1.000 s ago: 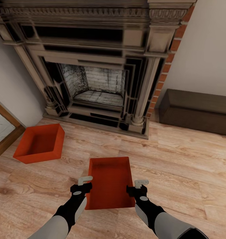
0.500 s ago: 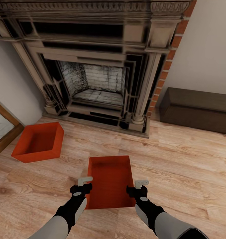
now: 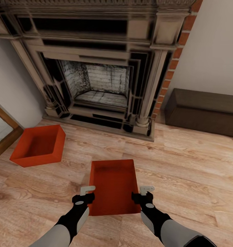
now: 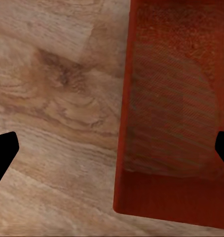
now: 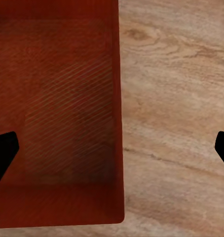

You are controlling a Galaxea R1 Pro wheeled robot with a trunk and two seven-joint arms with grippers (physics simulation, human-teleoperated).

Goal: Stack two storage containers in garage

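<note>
Both pincers are spreading wide over the near storage container point(image 3: 113, 187), the left gripper point(image 3: 85, 193) straddling its left wall and the right gripper point(image 3: 144, 193) its right wall, neither gripping anything. The pickup is seemingly just starting; next, each must drop and pinch its wall. The second container point(image 3: 37, 145) is sitting farther left on the plank floor point(image 3: 185, 178), near the fireplace point(image 3: 99, 68).

Two orange-red storage containers: one point(image 3: 113, 187) at 6 o'clock, one point(image 3: 37, 145) at 9 o'clock. The plank floor point(image 3: 185, 164) is pale, grained wood. The fireplace point(image 3: 96, 65) is dark grey-brown, its brick chimney point(image 3: 174, 58) red, the chest point(image 3: 202, 111) dark brown.
</note>
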